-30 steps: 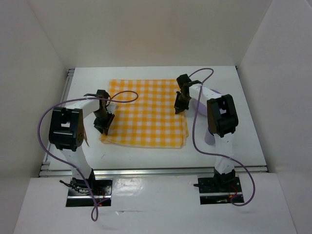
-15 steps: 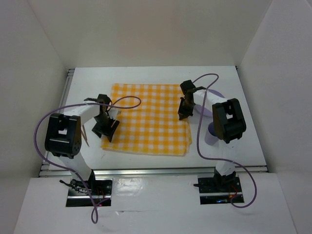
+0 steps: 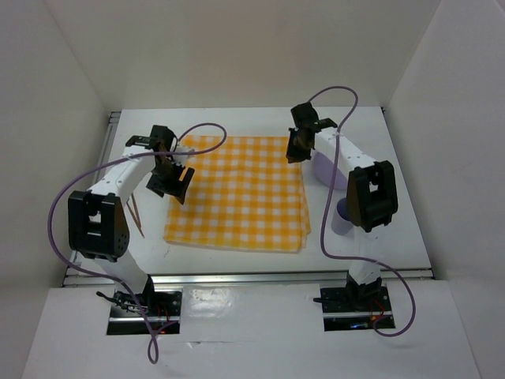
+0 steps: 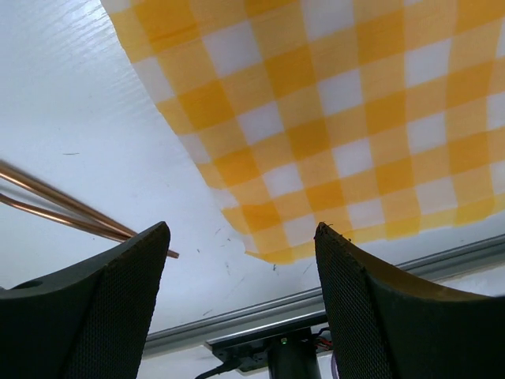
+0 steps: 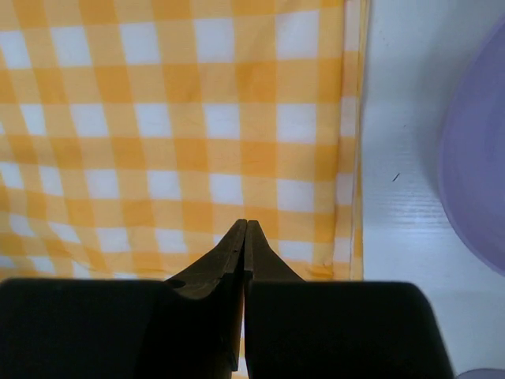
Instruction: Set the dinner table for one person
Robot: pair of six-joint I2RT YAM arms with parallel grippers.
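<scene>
The dinner table (image 3: 394, 170) is a white top with silver rails. A yellow-and-white checked cloth (image 3: 237, 193) lies flat in its middle. My left gripper (image 3: 171, 181) is open and empty above the cloth's left edge. The left wrist view shows the gripper (image 4: 241, 304) with its jaws wide apart over the cloth's near left corner (image 4: 268, 249). My right gripper (image 3: 295, 150) hangs over the cloth's far right corner. In the right wrist view the gripper (image 5: 245, 227) is shut with nothing between its jaws, above the cloth (image 5: 181, 134).
A purple plate (image 3: 325, 167) lies right of the cloth, also in the right wrist view (image 5: 477, 181). A purple cup (image 3: 342, 215) stands nearer. Copper-coloured chopsticks (image 3: 134, 212) lie left of the cloth, also in the left wrist view (image 4: 63, 207). The near rail (image 4: 331, 288) runs below.
Both grippers have moved toward the far side of the table. The cloth now lies flatter and reaches a little nearer the front edge. The left gripper has lifted off the cloth's near left corner.
</scene>
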